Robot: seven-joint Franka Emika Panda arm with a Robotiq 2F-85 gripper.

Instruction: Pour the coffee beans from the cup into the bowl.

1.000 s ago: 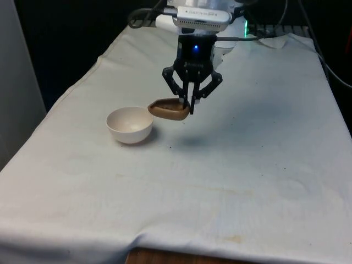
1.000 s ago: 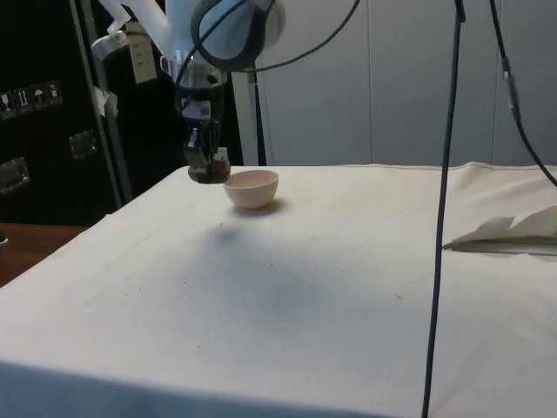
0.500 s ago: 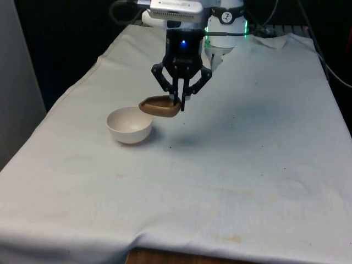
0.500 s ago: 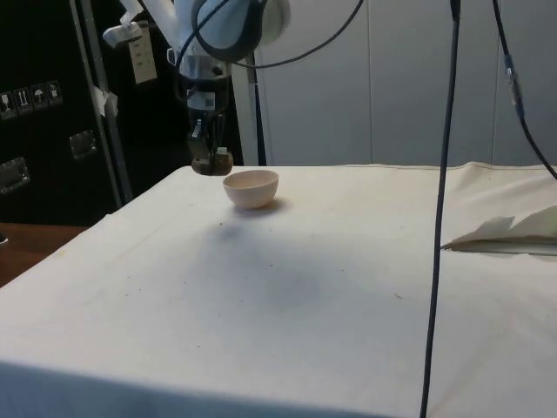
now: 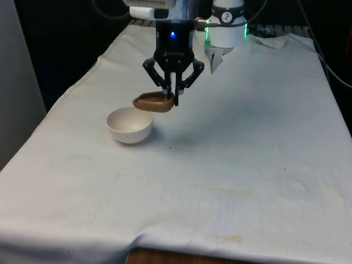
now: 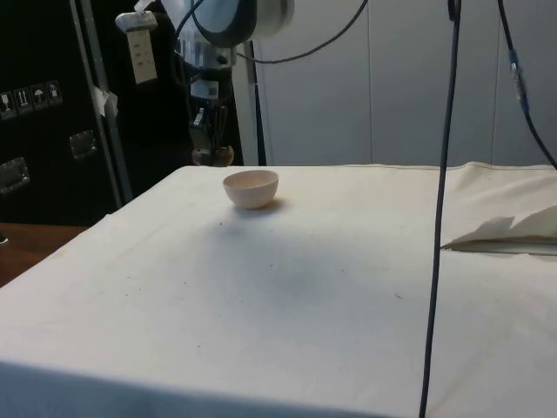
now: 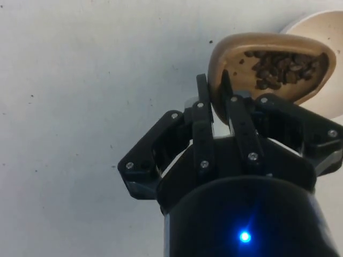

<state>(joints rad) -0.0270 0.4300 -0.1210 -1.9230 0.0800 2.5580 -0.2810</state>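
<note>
Wrist view: the brown cup (image 7: 268,67) has coffee beans (image 7: 281,65) inside, and the gripper (image 7: 214,88) pinches its rim tight. The cup has gone up and slid toward the white bowl (image 5: 130,125). Now it hangs beside the bowl, above the table (image 5: 247,165). I think tipping comes next.

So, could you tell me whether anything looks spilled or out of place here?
Nothing stands out: the beans sit inside the brown cup, gripped at its rim by the gripper beside the white bowl.
</note>
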